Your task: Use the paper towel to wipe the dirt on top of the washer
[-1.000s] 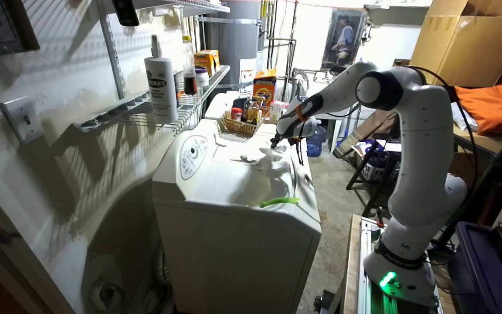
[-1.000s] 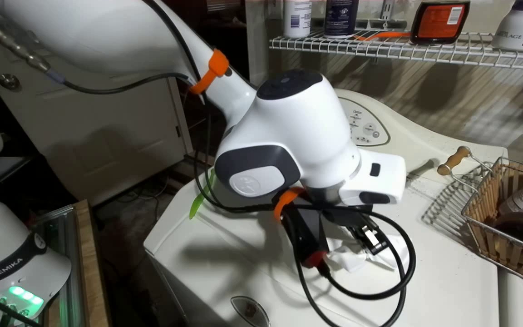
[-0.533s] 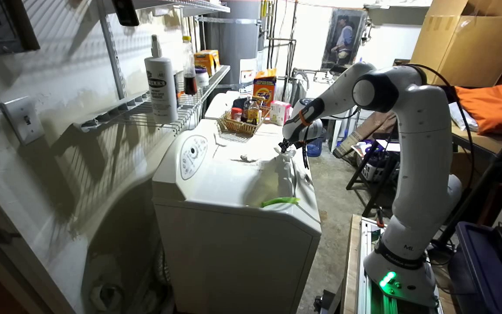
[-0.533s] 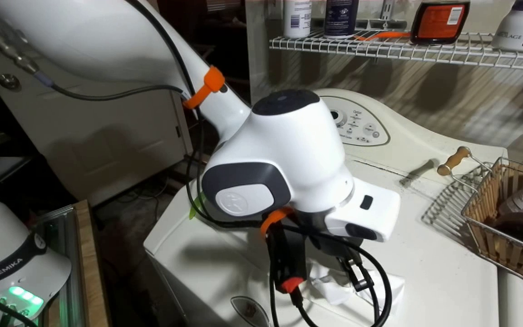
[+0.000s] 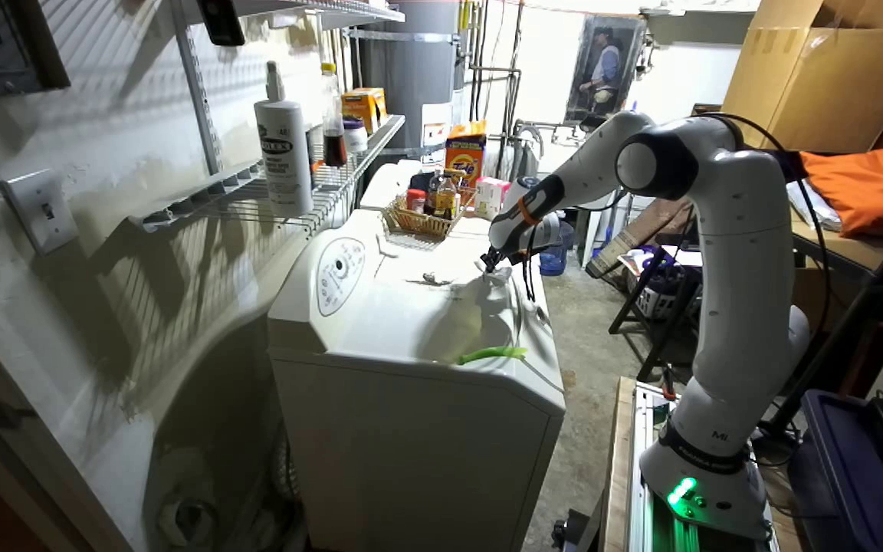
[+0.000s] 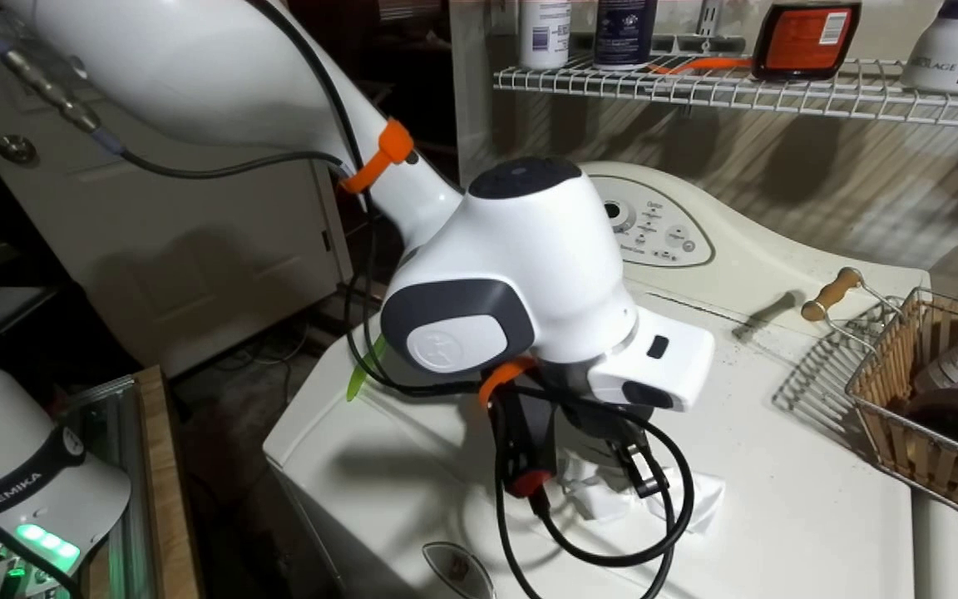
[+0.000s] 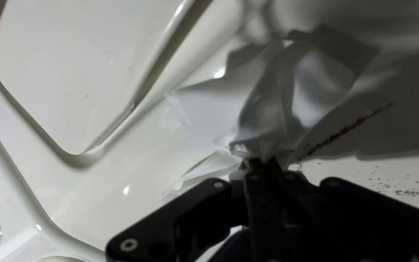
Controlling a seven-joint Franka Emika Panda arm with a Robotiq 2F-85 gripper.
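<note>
Partly shadowed dirt (image 7: 344, 131), pincer (image 7: 264, 163) partly hiding towel (image 7: 267, 102)

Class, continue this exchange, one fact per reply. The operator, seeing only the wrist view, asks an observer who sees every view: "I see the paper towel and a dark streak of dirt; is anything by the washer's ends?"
Observer: In both exterior views, a basket stands by one end of the washer.
Operator: And the opposite end?
Observer: A slim green object lies on the edge there.
Operator: Anything hanging near the gripper?
Observer: In an exterior view, a black cable loops down beside it, crossing in front of the paper towel.
</note>
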